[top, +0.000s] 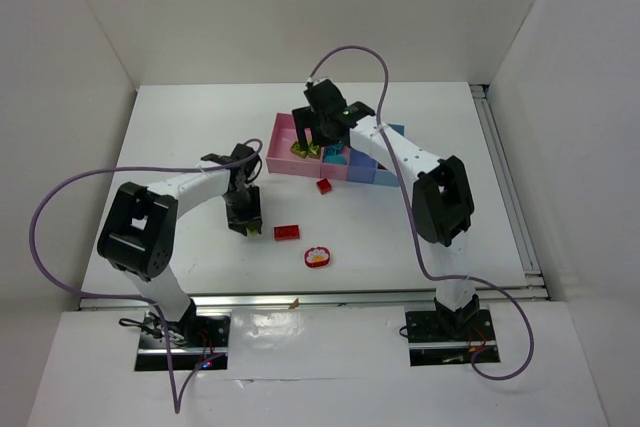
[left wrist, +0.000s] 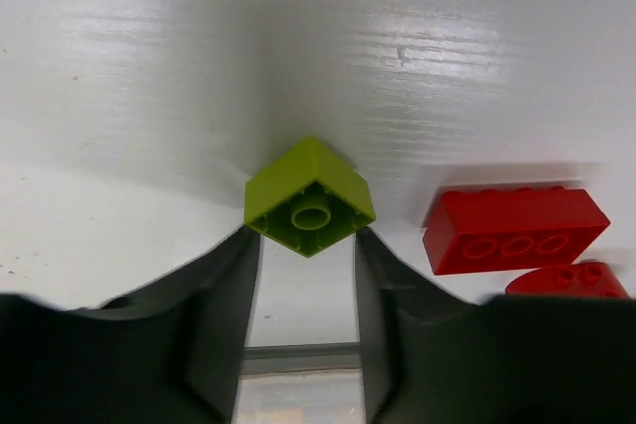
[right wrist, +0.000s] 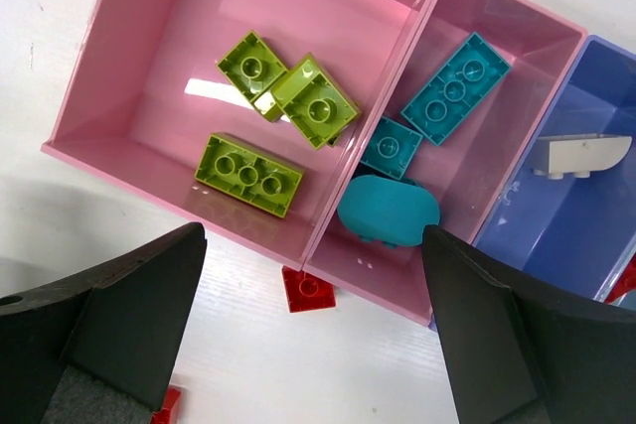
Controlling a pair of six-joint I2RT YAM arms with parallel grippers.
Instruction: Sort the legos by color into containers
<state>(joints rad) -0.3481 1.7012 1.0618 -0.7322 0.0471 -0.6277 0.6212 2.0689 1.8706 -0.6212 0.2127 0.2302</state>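
Three lime bricks (right wrist: 248, 175): lying in your wide pink bin (right wrist: 149, 67).
Teal bricks (right wrist: 454, 87): in the narrower pink bin (right wrist: 527, 42) beside it.
Left jaws: clamped on a lime brick (left wrist: 310, 196), red bricks (left wrist: 515, 228) near.
Right jaws: spread apart above both bins.

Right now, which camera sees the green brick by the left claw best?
Left wrist camera: the lime green brick sits big and sharp. The top camera shows only a green speck; the right wrist camera misses it.

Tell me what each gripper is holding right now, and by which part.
Left gripper pinches the lime green brick by two opposite corners. Right gripper is open, holding nothing.
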